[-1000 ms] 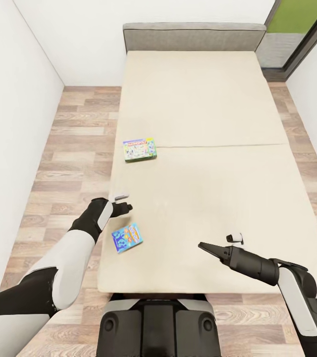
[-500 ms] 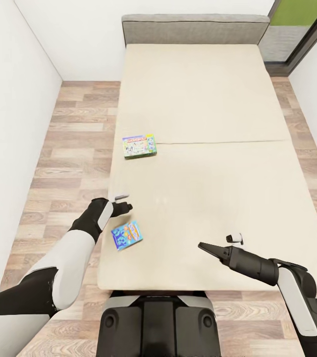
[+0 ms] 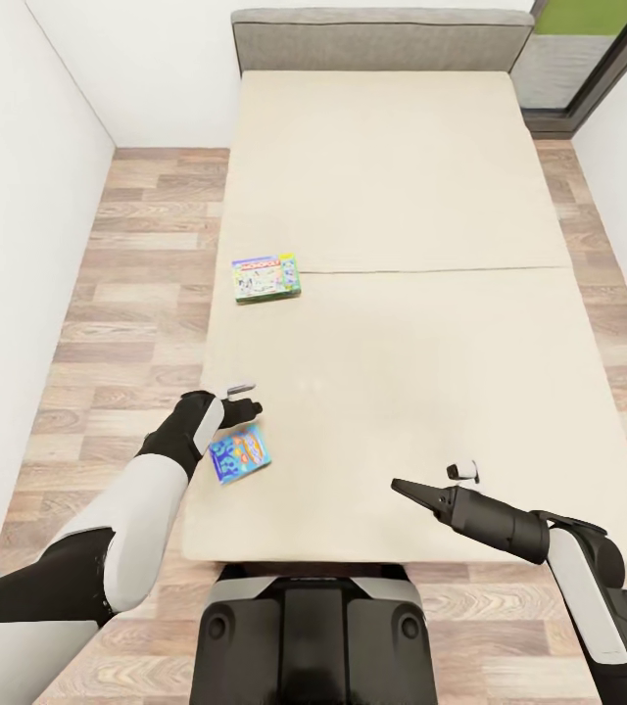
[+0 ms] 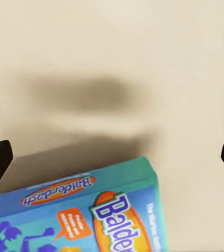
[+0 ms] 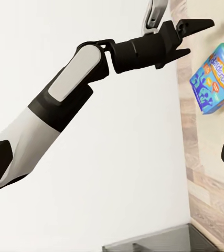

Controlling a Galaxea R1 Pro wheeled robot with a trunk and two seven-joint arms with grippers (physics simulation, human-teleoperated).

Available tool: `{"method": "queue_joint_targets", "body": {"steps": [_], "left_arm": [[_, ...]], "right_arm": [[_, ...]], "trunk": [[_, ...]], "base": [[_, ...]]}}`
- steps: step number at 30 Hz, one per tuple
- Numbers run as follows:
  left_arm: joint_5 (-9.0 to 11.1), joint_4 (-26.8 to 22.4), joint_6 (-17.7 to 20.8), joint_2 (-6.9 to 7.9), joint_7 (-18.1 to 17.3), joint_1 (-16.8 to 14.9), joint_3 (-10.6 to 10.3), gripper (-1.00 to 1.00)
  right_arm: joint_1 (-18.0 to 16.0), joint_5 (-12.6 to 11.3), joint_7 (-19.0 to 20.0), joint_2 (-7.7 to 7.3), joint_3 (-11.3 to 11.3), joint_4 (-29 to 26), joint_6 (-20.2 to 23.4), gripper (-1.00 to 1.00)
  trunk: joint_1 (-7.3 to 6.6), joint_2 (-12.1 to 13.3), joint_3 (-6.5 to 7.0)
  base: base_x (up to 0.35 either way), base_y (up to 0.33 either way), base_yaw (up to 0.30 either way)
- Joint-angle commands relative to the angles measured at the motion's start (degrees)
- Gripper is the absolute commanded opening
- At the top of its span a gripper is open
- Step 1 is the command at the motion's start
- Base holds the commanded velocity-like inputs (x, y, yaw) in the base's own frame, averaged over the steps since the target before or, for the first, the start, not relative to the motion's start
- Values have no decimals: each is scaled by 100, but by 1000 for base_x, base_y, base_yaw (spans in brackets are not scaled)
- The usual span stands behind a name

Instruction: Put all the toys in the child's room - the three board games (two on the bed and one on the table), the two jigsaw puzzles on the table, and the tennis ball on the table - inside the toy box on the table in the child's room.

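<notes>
Now | left pincer (image 3: 243,399) spread, empty, above blue board game (image 3: 239,454) | right pincer (image 3: 431,484) spread, empty

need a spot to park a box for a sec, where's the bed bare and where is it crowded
Most of the bed is bare: the far half up to the grey headboard, and the right side beyond the right gripper. The crowded strip is the left edge, with the green-edged game box, the blue Balderdash box and the left gripper over it.
</notes>
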Motion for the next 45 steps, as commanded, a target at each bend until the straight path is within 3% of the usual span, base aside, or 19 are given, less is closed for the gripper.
{"method": "queue_joint_targets", "body": {"steps": [1, 45], "left_arm": [[19, -10, 29, -7, 25, -2, 30, 100], [10, -10, 13, -7, 34, -2, 30, 100]], "right_arm": [[-3, 16, 29, -1, -3, -3, 19, 100], [-3, 16, 27, 0, -12, -1, 19, 100]], "trunk": [[2, -9, -15], [2, -9, -54]], "base": [[-55, -140, 0], [-10, -3, 0]]}}
